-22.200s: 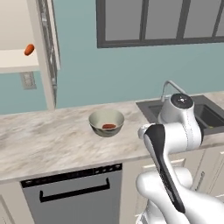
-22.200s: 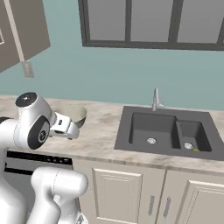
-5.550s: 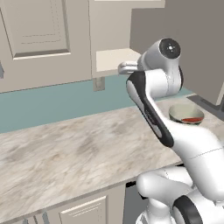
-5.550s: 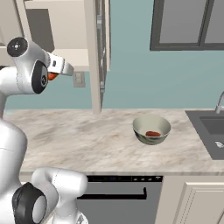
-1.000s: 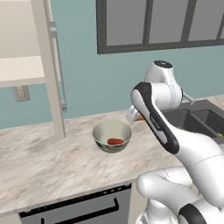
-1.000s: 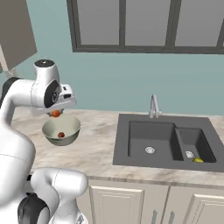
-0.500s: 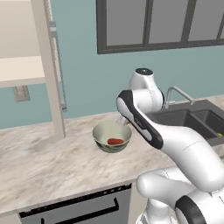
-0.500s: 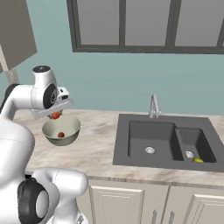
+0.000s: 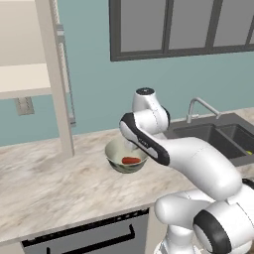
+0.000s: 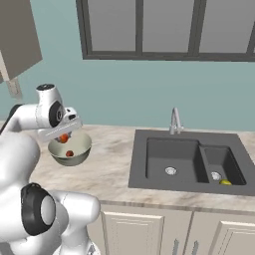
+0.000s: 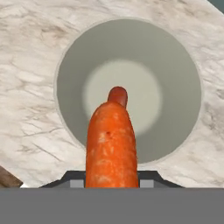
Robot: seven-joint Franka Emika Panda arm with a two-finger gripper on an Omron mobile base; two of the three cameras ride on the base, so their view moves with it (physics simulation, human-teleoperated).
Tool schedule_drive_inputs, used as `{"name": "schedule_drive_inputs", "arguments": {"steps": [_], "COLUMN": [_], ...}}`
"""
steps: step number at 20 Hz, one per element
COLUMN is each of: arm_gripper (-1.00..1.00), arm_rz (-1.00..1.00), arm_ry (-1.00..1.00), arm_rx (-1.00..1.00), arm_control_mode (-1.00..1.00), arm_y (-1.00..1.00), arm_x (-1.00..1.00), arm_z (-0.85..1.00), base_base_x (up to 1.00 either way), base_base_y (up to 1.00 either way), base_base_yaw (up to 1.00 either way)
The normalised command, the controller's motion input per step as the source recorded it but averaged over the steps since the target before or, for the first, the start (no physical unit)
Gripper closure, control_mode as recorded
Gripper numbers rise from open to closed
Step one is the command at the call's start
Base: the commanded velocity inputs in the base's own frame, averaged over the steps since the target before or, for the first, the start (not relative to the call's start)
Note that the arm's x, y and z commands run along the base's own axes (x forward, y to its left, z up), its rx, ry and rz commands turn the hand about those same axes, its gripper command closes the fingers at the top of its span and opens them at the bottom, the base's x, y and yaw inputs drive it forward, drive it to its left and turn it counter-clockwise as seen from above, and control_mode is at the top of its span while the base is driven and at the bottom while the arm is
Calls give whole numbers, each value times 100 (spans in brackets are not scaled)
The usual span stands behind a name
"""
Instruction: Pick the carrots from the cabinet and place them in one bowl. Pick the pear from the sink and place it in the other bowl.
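Pale cream inside and grey-green outside, the bowl (image 9: 126, 157) stands on the marbled counter (image 9: 54, 188), to the left of the sink (image 10: 188, 160). One carrot (image 9: 131, 160) lies on the bowl's floor. A second carrot (image 11: 111, 146) hangs directly above the bowl, pinched between the fingers of the hand (image 10: 61, 134), which are pressed tight against it; from the hand view it covers most of the carrot below, whose tip peeks out beyond it. That makes two carrots: one in the bowl, one held over it. The sink has two basins, and the yellow-green pear (image 10: 226, 182) sits in the smaller one, farther from the bowl, beside its drain. One bowl is in sight. The cabinet (image 9: 31, 82) with its pale shelf rises left of the bowl.
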Motion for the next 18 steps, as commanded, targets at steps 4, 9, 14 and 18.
{"name": "schedule_drive_inputs", "arguments": {"steps": [4, 9, 14, 18], "arm_gripper": [100, 100, 100, -100], "arm_rz": [0, 3, 5, 5], "arm_ry": [1, -5, -6, -1], "arm_rx": [0, 0, 0, 0], "arm_control_mode": [-100, -100, -100, -100], "arm_y": [0, 0, 1, 12], "arm_x": [10, 21, 21, 9], "arm_z": [-47, -28, -26, -23], "base_base_x": [0, 0, 0, 0], "base_base_y": [0, 0, 0, 0], "base_base_yaw": [0, 0, 0, 0]}}
